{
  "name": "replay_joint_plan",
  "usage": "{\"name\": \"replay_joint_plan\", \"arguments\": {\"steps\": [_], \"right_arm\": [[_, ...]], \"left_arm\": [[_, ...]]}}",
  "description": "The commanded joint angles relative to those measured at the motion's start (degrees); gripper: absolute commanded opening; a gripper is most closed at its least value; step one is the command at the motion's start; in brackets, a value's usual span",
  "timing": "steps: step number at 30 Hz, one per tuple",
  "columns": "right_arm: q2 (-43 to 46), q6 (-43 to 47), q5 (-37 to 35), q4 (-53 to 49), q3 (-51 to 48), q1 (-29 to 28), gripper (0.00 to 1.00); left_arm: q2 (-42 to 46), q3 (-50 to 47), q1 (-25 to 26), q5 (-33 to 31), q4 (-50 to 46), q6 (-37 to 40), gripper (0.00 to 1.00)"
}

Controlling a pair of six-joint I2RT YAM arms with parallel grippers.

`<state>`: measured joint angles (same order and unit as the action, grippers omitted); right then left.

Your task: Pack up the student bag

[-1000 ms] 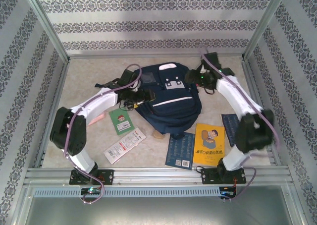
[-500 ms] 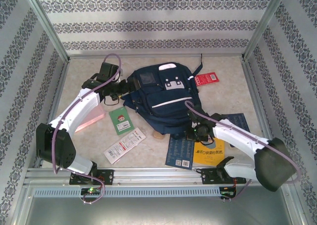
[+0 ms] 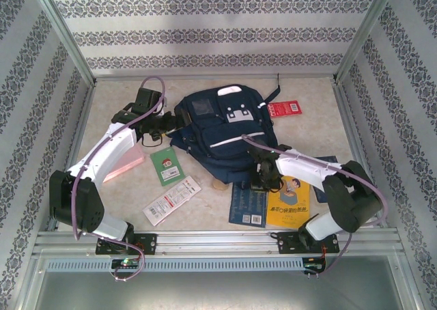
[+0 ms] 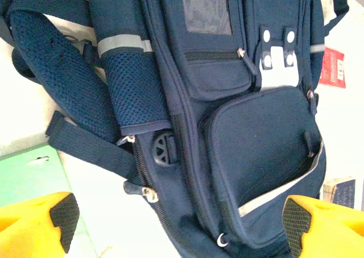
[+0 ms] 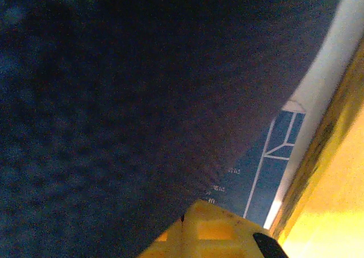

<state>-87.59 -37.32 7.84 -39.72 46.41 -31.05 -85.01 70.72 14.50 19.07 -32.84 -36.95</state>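
Student bag (image 3: 222, 136): lay flat mid-desk, front up. It was bulky navy woven fabric with white reflective stripes, a grey-white patch, a mesh side pocket and a padded mesh strap.
Desk (image 3: 109, 112): a pale, mottled beige surface.
Left end effector (image 3: 174, 122): sat at the bag's left side, its yellow fingers with ribbed black pads (image 4: 62, 215) spread wide and nothing between them.
Right end effector (image 3: 263, 180): was down at the bag's near edge, above the dark blue book (image 3: 248, 206). Its yellow fingers were pressed together. Blurred navy cloth crowded them in the wrist view, and I couldn't tell whether any was pinched.
Yellow book (image 3: 289, 204): lay glossy and flat, touching the blue one's right side.
Green booklet (image 3: 166, 167): thin and rectangular, lay just left of the bag.
Red card (image 3: 285, 108): small and flat, lay by the bag's right shoulder.
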Motion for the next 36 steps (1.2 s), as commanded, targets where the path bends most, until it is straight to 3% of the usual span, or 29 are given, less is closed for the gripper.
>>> {"name": "replay_joint_plan", "arguments": {"steps": [1,5,10,14,16,20,23,29,32,36], "right_arm": [[-5.75,2.41,-10.39,6.61,1.16,3.43,0.0],[-4.0,4.9,-10.55,5.05,5.23,3.71,0.0],[10.17,11.5,-8.44,-0.45,6.43,2.34,0.0],[17.85,16.67,1.19,-2.53,11.21,2.19,0.28],[17.97,19.26,2.73,0.06,14.04,1.91,0.35],[9.45,28.44,9.6,6.08,22.29,2.0,0.41],[-0.02,34.99,5.58,4.12,32.54,-0.93,0.46],[-17.64,42.08,-1.65,-4.54,50.42,-6.54,0.52],[-22.26,41.76,-2.95,-5.73,54.09,-8.13,0.55],[-26.17,41.63,-4.94,-6.01,55.86,-9.52,0.55]], "left_arm": [[-0.59,-1.28,-0.72,-1.34,-1.57,2.35,0.92],[-2.28,-2.23,-0.66,-0.26,-0.35,3.67,0.89],[0.66,-6.57,-0.56,-0.9,5.86,4.31,0.87],[2.94,-8.59,-0.59,-2.16,9.5,4.75,0.87],[2.27,-8.21,-0.55,-0.2,10.25,5.13,0.86],[0.86,-7.71,-0.56,5.85,11.48,5.71,0.84],[1.11,-7.78,-0.53,6.33,10.47,8.12,0.81],[6.34,-8.72,-0.91,-3.54,6.42,11.33,0.81],[9.87,-9.55,-1.76,-10.75,4.7,9.03,0.82],[13.55,-12.03,-3.15,-13.74,5.47,7.26,0.84]]}}
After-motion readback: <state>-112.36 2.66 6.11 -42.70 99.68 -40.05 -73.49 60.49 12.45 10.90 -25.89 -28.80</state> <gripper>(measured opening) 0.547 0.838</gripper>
